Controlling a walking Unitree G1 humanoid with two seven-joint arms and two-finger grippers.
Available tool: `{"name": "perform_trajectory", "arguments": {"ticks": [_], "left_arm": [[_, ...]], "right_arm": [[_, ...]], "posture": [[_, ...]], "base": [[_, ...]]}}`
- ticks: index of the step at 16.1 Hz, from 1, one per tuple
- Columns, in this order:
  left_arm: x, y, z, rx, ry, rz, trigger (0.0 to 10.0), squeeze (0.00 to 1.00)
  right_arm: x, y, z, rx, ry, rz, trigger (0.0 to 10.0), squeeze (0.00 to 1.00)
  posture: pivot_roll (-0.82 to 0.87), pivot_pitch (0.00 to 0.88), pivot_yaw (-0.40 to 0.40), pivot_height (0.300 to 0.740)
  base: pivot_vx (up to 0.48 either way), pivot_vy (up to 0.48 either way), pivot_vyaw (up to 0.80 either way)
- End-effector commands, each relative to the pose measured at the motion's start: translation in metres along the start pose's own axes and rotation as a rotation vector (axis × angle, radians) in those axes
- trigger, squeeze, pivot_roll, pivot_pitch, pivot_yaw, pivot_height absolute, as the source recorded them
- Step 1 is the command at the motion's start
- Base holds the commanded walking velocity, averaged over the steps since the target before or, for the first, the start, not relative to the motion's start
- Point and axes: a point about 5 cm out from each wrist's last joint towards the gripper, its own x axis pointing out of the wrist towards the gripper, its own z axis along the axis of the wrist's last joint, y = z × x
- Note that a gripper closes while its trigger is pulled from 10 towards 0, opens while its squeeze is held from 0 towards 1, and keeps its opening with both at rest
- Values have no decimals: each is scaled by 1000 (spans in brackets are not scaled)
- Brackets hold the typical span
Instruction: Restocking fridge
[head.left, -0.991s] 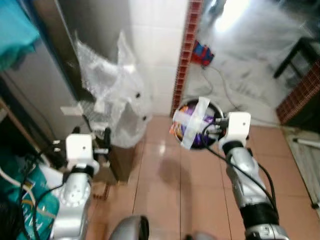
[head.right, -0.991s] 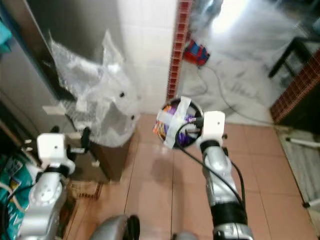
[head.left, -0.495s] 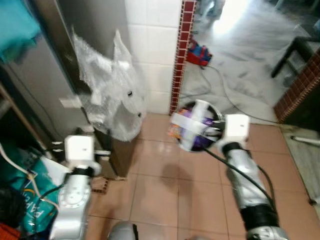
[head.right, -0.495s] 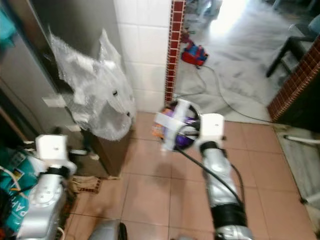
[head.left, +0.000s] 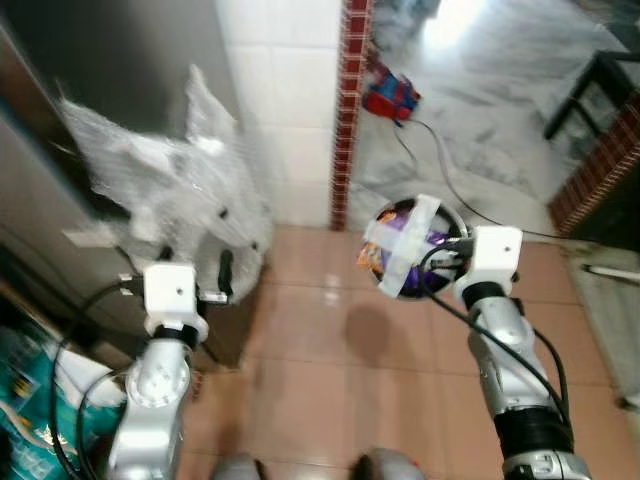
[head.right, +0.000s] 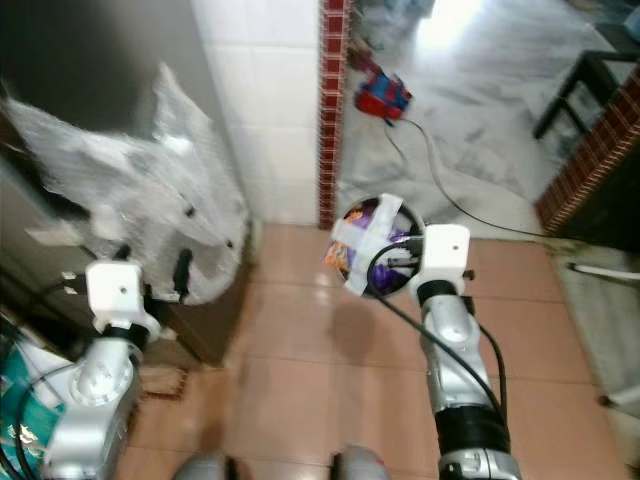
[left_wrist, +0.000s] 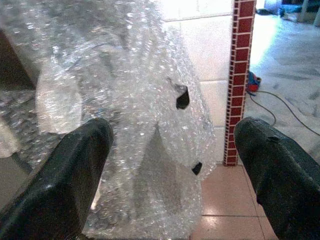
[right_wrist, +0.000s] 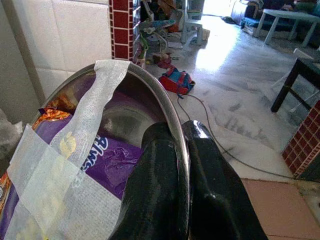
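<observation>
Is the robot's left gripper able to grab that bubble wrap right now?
Probably yes. The left gripper is open and faces the bubble wrap head-on, with nothing between them.

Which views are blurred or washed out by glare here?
Both eye views are motion-smeared, worst on the clear bubble wrap; glare whitens the grey marble floor. Right wrist view is sharp on the steel bowl; left wrist view is crisp.
</observation>
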Motion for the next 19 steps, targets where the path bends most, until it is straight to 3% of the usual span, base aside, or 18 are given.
{"name": "perform_trajectory", "arguments": {"ticks": [1, 6, 9, 19], "left_arm": [[-3, 10, -3, 24, 10, 35, 10000, 0], [-2, 11, -2, 30, -1, 60, 10000, 0], [-1, 10, -2, 26, -4, 57, 10000, 0], [-1, 10, -3, 26, -7, 46, 10000, 0]], "right_arm": [[3, 17, 12, 9, -63, 67, 10000, 0], [3, 15, 13, 2, -66, 70, 10000, 0], [4, 15, 13, 1, -63, 66, 10000, 0], [5, 15, 13, 3, -57, 61, 10000, 0]], "posture": [[97, 64, -10, 740], [93, 66, -13, 740], [92, 65, -14, 740], [91, 64, -13, 740]], "base": [[0, 0, 538], [0, 0, 745], [0, 0, 0], [296, 0, 0]]}}
